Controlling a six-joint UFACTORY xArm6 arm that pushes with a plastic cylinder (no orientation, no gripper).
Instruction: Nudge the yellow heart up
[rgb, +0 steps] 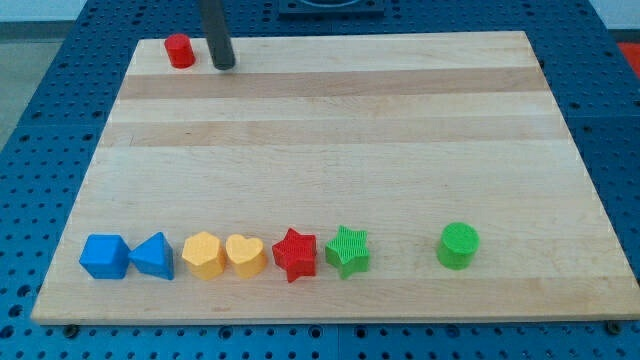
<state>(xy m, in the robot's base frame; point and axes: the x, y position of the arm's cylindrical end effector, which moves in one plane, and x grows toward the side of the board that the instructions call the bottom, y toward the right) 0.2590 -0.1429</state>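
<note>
The tip (224, 64) is seen at the board's (330, 140) top left, apparently just beside the red cylinder (180, 50), holding nothing. The yellow heart (245, 255) is set in the bottom row, right against the yellow hexagon.

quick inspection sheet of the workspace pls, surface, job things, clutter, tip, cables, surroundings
surface: pale wooden board, lying flat
job's things: yellow heart in the row near the view's bottom, touching the yellow hexagon on its left, red star close on its right
clutter: blue cube, blue triangle, green star, green cylinder, red cylinder at top left
grippers: none; my tip sits at the view's top, just right of the red cylinder, far from the heart
cables: nothing seen
surroundings: blue perforated table
</note>
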